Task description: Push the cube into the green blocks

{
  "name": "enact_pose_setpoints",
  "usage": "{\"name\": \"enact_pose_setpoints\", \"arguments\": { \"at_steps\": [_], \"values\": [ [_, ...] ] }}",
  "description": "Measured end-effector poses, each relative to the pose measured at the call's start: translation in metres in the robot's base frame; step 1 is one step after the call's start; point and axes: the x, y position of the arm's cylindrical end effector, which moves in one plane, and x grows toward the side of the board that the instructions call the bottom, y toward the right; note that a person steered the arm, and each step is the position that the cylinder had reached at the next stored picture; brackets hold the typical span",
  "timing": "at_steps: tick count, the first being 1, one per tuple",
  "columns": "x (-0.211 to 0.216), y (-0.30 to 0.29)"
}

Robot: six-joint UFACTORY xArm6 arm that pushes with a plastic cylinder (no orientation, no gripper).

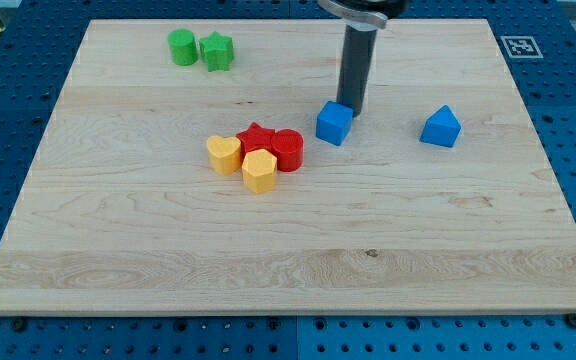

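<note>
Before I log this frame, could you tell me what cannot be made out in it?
- My tip: camera view, its very end sits behind the blue cube, so contact is unclear.
- The arm: cut off by the view's top edge.
- Red blocks: partly hidden by the yellow blocks; shapes still clear.

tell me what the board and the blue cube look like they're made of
The board looks like pale wood with a matt finish: grain lines and a small dark knot show. The blue cube, just left of my tip, looks like painted wood or plastic: even colour, no grain, slight sheen. Which one, I cannot tell.
</note>
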Motion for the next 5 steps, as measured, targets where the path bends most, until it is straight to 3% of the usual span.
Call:
{"name": "enact_pose_setpoints", "arguments": {
  "at_steps": [2, 3, 5],
  "values": [
    [0.071, 0.030],
    [0.064, 0.013],
    [-0.046, -0.030]
  ]
}}
